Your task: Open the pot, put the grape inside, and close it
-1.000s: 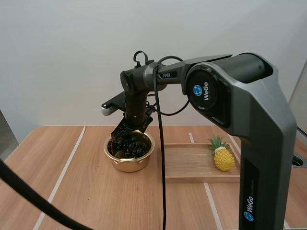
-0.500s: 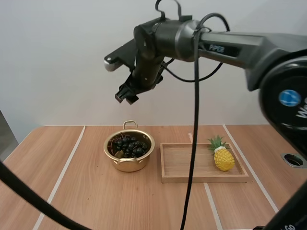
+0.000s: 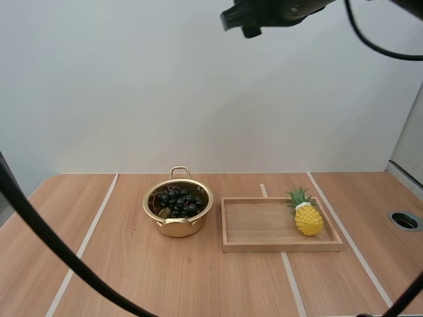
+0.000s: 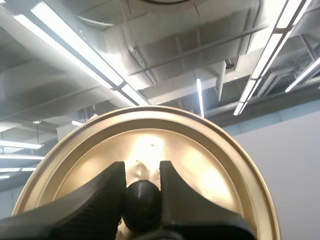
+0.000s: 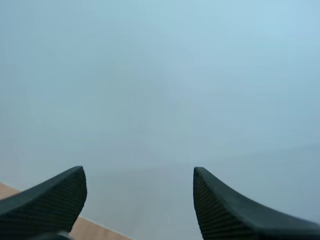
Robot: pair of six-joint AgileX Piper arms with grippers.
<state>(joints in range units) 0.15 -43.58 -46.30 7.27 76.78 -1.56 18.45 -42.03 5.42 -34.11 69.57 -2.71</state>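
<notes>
Status of task: two steps of three look done, one is left.

- Pot (image 3: 178,228): one. You see it open on the table (image 3: 132,277), far below your right arm (image 3: 277,10) and well apart from either set of jaws.
- Bunch of grapes (image 3: 178,201): one, dark, lying inside the pot. Judged placed.
- Lid (image 4: 200,165): one, gold. Your left gripper (image 4: 142,192) pinches its black knob (image 4: 142,205) squarely between the jaws, so the lid hangs directly off the fingertips. You cannot tell from the pictures how far this lid is from the pot.
- Right gripper (image 5: 138,175): the jaws stand wide apart with nothing between them, facing a bare wall.
- Wooden tray (image 3: 254,224): one, just beside the pot.
- Toy pineapple (image 3: 308,216): one, in the tray's right end. No part in the task.

Left for you: bring the lid down onto the pot and release the knob.
</notes>
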